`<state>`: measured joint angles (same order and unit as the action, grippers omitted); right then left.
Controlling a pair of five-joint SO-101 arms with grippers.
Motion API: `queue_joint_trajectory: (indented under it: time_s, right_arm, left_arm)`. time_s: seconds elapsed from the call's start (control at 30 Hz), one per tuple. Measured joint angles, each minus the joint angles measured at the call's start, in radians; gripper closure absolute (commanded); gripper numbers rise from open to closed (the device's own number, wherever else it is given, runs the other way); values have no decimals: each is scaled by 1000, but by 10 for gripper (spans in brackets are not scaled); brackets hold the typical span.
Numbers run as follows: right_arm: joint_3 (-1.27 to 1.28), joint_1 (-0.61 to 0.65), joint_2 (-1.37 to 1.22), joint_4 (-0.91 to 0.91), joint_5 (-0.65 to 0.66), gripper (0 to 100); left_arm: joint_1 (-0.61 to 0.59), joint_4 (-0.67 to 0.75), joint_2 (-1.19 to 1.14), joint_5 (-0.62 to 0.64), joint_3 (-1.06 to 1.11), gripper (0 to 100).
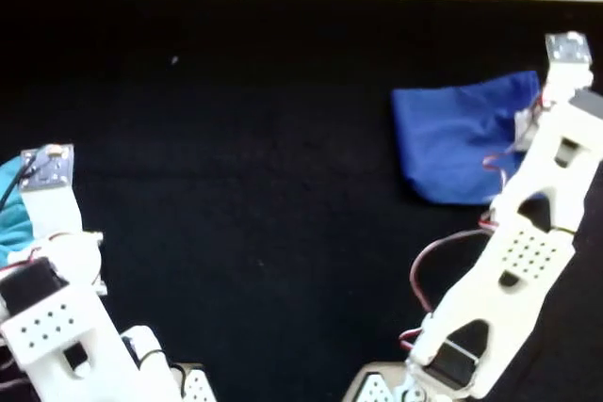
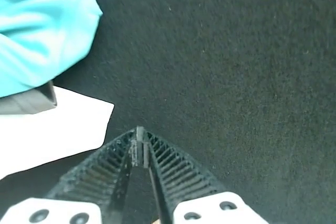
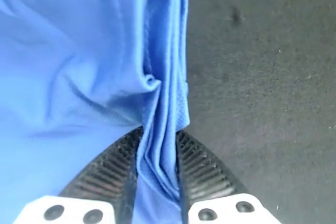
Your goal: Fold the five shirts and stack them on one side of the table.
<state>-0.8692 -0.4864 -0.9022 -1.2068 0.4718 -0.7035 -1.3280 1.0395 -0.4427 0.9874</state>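
High view looking down on a black felt-covered table (image 1: 236,138): showing a royal-blue soft-knit shirt (image 1: 452,143) lying folded into a compact, roughly rectangular packet near the right edge, and a turquoise thin-fabric shirt (image 1: 11,209) lying crumpled at the left edge, beside the white left arm (image 1: 57,317). Sitting well apart from each other, at opposite edges.

Right wrist view: finding the right claw (image 3: 158,132) clamping on a narrow pleat of the blue shirt, with several layers being pinched together between the ribbed black fingers (image 3: 105,169). Probably gripping that folded edge so that the layers are travelling as one piece, either for pulling the cloth flat or for carrying a fold across. Risking a slipped inner layer, the fabric looking thin and slack.

Left wrist view: finding the left claw (image 2: 139,136) hanging over bare table with its fingers pressed together on nothing, near the turquoise shirt but not touching it. Likely being kept off to that side so as to be leaving the middle of the table free for spreading and folding.

Serving as the only gathering place, going by the task: one side of the table itself. Judging from the two separate garments, not yet holding any stack.
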Motion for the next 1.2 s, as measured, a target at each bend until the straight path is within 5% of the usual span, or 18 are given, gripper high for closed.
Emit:
queue_joint_trajectory:
  time_s: [0.27, 0.37, 0.5, 0.73, 0.87, 1.03, 1.2]
  right_arm:
    - [-48, -51, -31, 84, 0, 981]
    - [-91, -51, -31, 72, 0, 864]
    - [-181, -49, -31, -51, -5, 714]
    - [-488, -28, -29, -402, -187, 710]
    - [-600, 5, -9, -532, -224, 710]
    - [-559, 2, 107, -546, -227, 710]
    - [-247, 3, 318, -548, -227, 710]
  left_arm:
    - [0, 110, -224, 0, 0, 986]
    - [0, 161, -250, 0, 0, 986]
    - [29, 186, -261, 0, -14, 986]
    - [173, 193, -262, 2, -32, 980]
    - [255, 193, -262, 91, -32, 873]
    - [293, 192, -262, 184, -41, 819]
    - [227, 130, -262, 232, -161, 819]
